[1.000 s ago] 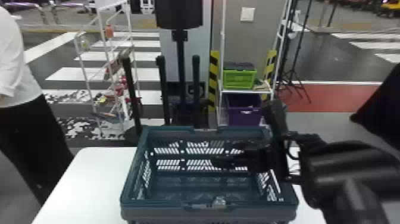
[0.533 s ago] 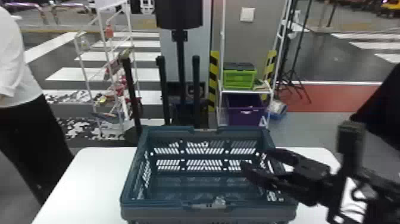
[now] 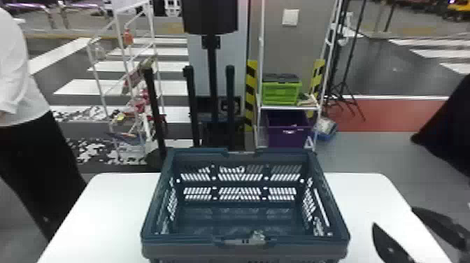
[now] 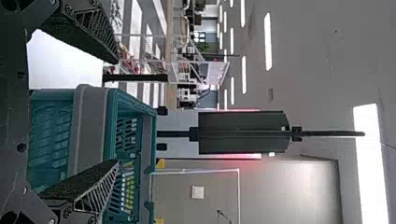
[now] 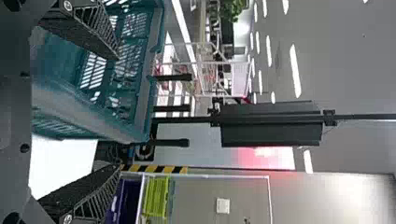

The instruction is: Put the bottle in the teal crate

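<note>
Right pincer [image 3: 393, 216] withdrawn, teal crate [image 3: 182, 247] leftward

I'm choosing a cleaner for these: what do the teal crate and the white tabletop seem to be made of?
The teal crate looks like semi-matt moulded plastic, going by its regular slots and ribs. The white tabletop looks smooth, plain and round-cornered, perhaps laminate or plastic; I cannot tell which.

Teal crate [image 4: 95, 116], white table [image 3: 115, 199], lime-green box [image 3: 281, 92], yellow-and-black striped post [image 3: 250, 94].
</note>
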